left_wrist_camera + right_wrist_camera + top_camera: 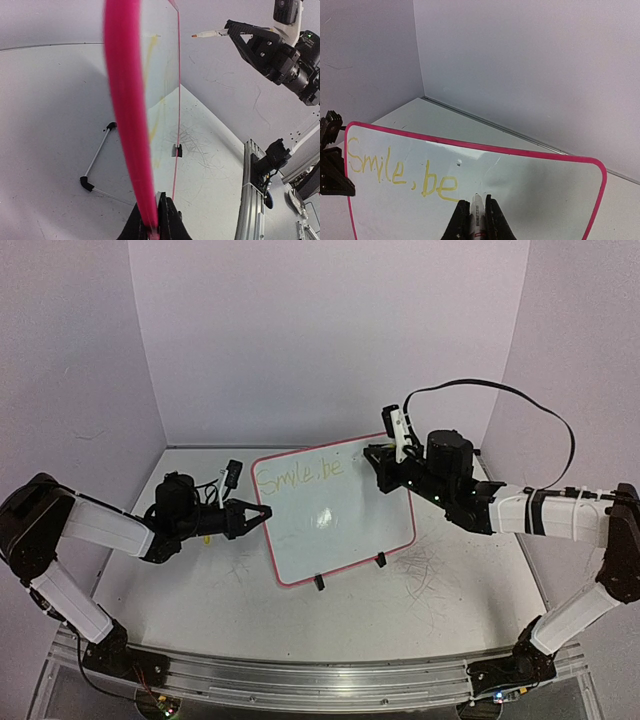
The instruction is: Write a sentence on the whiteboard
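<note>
The whiteboard (340, 525) with its pink-red frame stands tilted on two black clip feet (319, 582) mid-table. Yellow writing on its upper left reads "Smile, be" (400, 172), the sentence as it stands. My left gripper (152, 222) is shut on the board's left frame edge (125, 110). My right gripper (478, 202) is shut on a white marker (478, 212), whose tip points at the board just right of "be". In the left wrist view the marker (210, 34) sticks out of the right gripper with a small gap to the board.
Old pen scribbles (425, 565) mark the table right of the board. A wire support leg with black ends (97, 160) lies behind the board. An aluminium rail (300, 680) runs along the near edge. Walls enclose the back and sides. A black cable (520, 395) loops above the right arm.
</note>
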`<state>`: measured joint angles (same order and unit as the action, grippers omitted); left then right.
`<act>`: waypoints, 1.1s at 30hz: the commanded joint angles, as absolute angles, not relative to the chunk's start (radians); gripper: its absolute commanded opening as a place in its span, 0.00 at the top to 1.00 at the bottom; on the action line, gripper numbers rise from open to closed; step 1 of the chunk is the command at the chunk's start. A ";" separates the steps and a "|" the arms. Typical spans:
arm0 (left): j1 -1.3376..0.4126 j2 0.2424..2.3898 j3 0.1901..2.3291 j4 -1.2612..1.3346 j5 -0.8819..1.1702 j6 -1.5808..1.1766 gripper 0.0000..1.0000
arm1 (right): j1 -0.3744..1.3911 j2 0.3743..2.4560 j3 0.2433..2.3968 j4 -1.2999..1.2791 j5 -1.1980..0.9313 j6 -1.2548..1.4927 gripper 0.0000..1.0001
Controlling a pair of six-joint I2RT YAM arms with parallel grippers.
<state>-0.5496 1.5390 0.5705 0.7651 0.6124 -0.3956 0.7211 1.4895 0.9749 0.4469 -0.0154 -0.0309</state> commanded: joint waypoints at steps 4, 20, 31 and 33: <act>-0.551 1.531 0.595 0.790 0.586 -0.323 1.00 | 0.714 1.493 1.027 0.479 -0.044 -0.008 1.00; -0.551 1.507 0.579 0.764 0.574 -0.290 1.00 | 0.713 1.483 0.993 0.512 0.000 0.019 1.00; -0.551 1.494 0.577 0.744 0.573 -0.290 1.00 | 0.713 1.495 0.994 0.512 0.039 0.031 1.00; -0.551 1.491 0.577 0.741 0.572 -0.288 1.00 | 0.712 1.502 0.998 0.511 0.030 0.032 1.00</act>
